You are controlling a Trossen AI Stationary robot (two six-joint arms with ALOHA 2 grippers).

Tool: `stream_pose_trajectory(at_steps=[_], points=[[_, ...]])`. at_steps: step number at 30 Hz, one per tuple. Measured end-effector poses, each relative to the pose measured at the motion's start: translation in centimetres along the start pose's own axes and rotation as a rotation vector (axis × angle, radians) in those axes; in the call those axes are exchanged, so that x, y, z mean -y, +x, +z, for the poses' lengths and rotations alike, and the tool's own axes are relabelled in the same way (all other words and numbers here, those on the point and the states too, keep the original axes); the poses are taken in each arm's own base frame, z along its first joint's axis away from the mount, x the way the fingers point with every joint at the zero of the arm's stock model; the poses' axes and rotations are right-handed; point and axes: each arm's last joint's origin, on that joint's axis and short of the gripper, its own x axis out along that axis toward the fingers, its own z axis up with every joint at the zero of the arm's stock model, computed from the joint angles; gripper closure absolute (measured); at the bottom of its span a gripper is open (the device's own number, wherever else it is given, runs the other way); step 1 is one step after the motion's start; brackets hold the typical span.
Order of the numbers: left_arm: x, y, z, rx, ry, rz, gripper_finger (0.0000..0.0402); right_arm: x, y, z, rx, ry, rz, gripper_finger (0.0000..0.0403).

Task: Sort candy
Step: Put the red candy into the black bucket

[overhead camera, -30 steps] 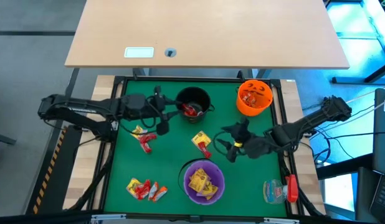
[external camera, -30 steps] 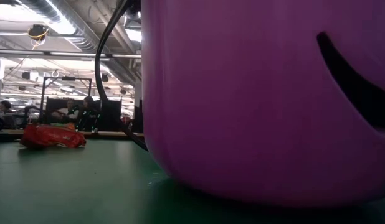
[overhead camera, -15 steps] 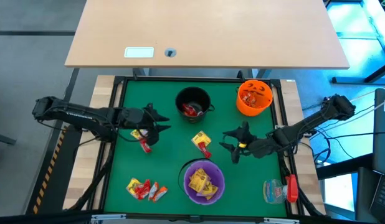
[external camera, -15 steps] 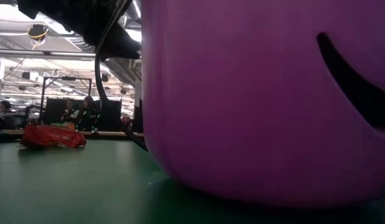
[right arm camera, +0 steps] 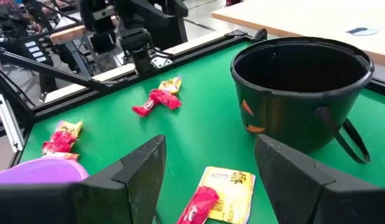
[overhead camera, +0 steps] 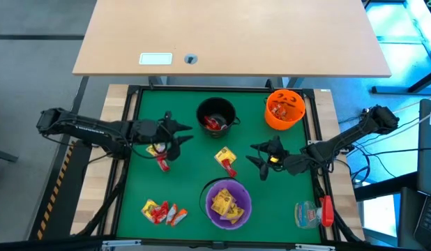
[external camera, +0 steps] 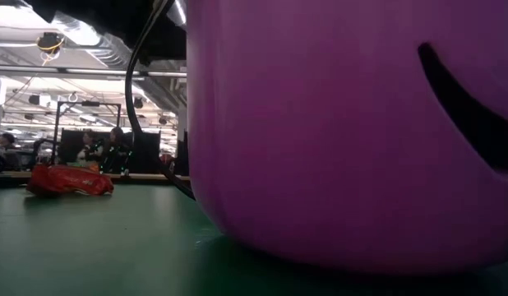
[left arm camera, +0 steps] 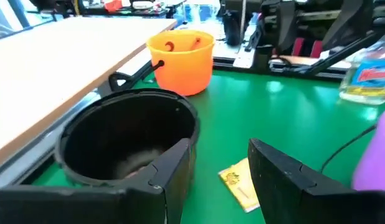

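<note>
Worktop [overhead camera: 194,183] of green felt, framed in black rail, carries 3 buckets: black bucket [overhead camera: 216,116] at the far middle, orange bucket [overhead camera: 284,109] at the far right, purple bucket [overhead camera: 228,203] at the near edge. Candy [overhead camera: 162,211] lies in loose clusters on the felt: near left, beside the left claw [overhead camera: 176,132], and between the black and purple buckets; more sits inside each bucket. Left claw hovers just left of the black bucket, fingers spread, holding nothing. Right claw [overhead camera: 260,161] hangs right of centre, fingers spread, also bare. Clear bottle [overhead camera: 311,213] lies at the near right corner. Behind stands a pale wooden desk [overhead camera: 229,35]; the low view shows a workshop hall with people seated far off.
</note>
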Motion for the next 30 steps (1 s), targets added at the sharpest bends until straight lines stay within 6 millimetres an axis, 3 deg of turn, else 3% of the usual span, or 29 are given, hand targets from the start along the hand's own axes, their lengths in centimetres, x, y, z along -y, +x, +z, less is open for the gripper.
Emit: stream_pose_trajectory(at_steps=[16, 30], points=[[-0.8, -0.7, -3.9, -0.423, -0.139, 0.018, 0.025, -0.1, 0.0, 0.0, -0.006, -0.004, 0.015, 0.0159], [-0.5, -2.3, -6.0, -0.657, -0.072, 0.053, 0.025, 0.0, 0.0, 0.0, -0.009, -0.017, 0.014, 0.0159]])
